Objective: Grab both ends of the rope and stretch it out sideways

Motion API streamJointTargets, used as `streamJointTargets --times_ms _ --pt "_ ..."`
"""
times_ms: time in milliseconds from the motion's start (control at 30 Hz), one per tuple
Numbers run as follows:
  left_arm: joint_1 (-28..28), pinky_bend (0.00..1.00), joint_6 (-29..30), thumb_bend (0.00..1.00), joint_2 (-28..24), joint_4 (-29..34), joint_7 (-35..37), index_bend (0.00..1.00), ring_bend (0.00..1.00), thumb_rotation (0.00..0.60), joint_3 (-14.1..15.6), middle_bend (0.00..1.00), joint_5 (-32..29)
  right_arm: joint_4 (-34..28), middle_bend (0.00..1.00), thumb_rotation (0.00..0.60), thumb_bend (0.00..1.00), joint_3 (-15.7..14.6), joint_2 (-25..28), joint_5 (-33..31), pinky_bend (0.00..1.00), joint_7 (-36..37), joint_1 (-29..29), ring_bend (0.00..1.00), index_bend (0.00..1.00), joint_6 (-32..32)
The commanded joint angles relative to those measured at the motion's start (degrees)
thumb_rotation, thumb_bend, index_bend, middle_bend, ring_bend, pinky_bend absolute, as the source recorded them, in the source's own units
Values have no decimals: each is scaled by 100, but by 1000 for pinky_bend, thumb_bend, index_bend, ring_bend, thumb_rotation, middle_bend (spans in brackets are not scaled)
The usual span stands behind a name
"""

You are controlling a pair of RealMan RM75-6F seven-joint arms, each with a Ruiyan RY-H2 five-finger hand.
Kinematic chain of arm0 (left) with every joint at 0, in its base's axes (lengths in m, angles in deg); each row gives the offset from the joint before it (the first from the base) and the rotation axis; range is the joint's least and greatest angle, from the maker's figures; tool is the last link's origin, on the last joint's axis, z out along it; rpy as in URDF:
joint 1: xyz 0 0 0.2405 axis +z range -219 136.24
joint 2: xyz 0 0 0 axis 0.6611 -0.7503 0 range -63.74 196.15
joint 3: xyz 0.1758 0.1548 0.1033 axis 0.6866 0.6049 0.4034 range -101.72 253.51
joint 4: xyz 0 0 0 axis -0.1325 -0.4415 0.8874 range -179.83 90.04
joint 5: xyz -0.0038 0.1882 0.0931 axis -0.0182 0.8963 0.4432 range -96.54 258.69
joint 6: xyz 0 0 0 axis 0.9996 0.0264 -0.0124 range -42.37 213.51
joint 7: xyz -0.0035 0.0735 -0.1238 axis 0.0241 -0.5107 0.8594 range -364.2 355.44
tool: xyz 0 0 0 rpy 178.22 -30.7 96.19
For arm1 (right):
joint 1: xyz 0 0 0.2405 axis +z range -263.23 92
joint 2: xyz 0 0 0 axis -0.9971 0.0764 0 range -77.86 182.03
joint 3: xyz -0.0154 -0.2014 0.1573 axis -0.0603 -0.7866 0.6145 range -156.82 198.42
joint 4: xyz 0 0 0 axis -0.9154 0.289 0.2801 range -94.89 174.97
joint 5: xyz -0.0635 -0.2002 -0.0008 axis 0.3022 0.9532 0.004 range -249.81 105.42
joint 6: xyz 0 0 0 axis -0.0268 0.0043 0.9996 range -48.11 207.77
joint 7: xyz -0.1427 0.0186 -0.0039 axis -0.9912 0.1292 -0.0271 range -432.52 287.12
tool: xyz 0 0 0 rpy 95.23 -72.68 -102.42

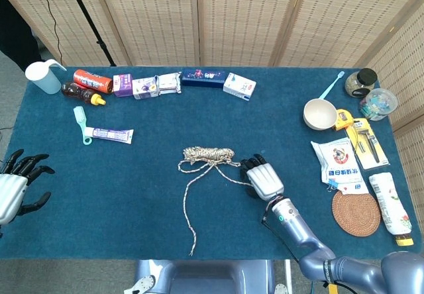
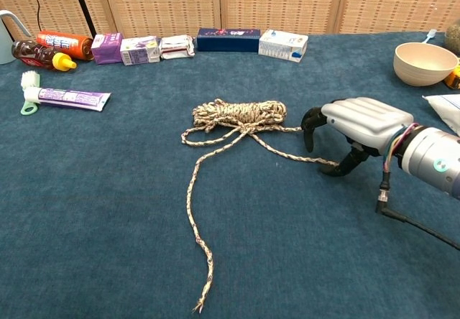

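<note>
Right hand (image 2: 345, 128) arched over rope (image 2: 241, 116) end, fingertips down

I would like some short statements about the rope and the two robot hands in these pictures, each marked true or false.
1. The rope lies partly as a bundle, with one loose end trailing toward the table's near edge. True.
2. The left robot hand holds one end of the rope. False: it is at the table's left edge, far from the rope, fingers apart and holding nothing.
3. The right robot hand is arched over a strand to the right of the bundle. True.
4. The rope is already stretched straight sideways. False: most of it is bundled.
5. The bowl stands on the left side of the table. False: it is on the right side, beyond the right robot hand.
</note>
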Motion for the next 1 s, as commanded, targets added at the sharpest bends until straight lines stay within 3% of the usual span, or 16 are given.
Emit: streamJointTargets --times_ms 33,267,433,700,1000 --pt "-10 0 -12 280 12 -9 4 364 166 600 -1 194 7 -9 234 600 341 18 -8 -27 82 12 -10 223 464 18" --pt "-39 0 -37 280 23 -17 -2 364 166 600 -13 194 20 21 230 600 378 57 -30 -103 73 7 9 222 467 -11" --pt "-44 0 -54 280 23 -18 -5 364 165 600 -14 194 8 31 221 600 381 70 -57 -144 6 11 -6 188 464 17" --pt "-43 0 -58 281 24 -13 -4 364 164 600 -9 194 10 -45 143 600 391 64 -126 -169 0 104 -84 2 465 141" --pt "-46 0 -61 281 19 -15 -1 364 164 600 -4 194 22 -3 138 600 394 42 -203 -195 0 228 -152 0 469 192"
